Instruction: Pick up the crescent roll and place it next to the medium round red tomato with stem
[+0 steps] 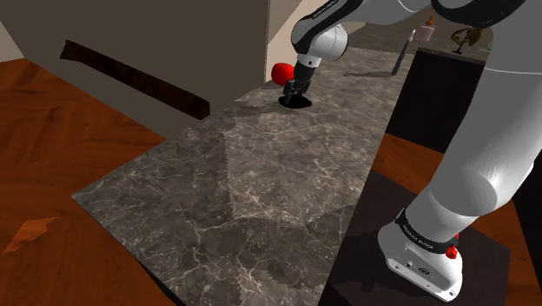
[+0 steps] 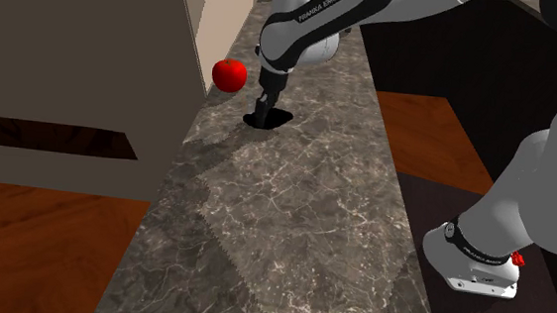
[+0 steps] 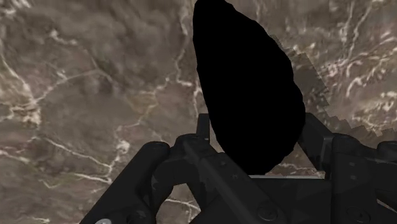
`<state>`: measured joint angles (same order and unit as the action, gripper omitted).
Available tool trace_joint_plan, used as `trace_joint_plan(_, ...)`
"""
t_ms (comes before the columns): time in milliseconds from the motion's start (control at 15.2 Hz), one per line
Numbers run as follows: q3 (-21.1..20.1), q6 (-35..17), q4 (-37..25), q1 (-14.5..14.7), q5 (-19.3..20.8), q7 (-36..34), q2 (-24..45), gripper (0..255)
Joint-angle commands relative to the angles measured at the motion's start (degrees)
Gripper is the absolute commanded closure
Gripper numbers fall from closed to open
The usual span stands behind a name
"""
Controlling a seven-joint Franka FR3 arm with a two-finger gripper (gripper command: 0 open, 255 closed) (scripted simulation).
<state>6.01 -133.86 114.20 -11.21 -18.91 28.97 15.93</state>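
Black gripper [image 1: 295,94] is pointing straight down at the far end of the counter [image 1: 261,200], with its tip right at the crescent roll [image 3: 245,76]. The roll is showing up as a flat, all-black lump, not brown like bread. It is lying on the counter and sitting right in the gripper's mouth. Black is hiding against black here, so I cannot tell whether the gripper is squeezing the roll or only sitting around it.

A round red tomato [image 2: 229,74] is resting near the roll, on the side toward the second exterior view's left, close to the counter's edge and the tan wall [image 2: 65,48]. The two are not touching.

The counter is looking like dark grey stone with pale veins. The white arm [image 1: 486,165] is bending over it from its dark stand [image 1: 373,235], and brown wood floor [image 1: 52,113] is lying around it.
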Motion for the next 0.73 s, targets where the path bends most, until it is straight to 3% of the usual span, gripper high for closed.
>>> trace_joint_plan(0, 0.0, 0.0, 0.0, 0.0, 0.0, 0.0, 0.0, 255)
trace_joint_plan(66, 0.0, 0.0, 0.0, 0.0, 0.0, 0.0, 0.0, 0)
trace_joint_plan(396, 0.0, 0.0, 0.0, 0.0, 0.0, 0.0, 0.0, 0)
trace_joint_plan(660, 0.9, 5.8, -1.5, -0.4, 1.8, -1.1, -4.4, 0)
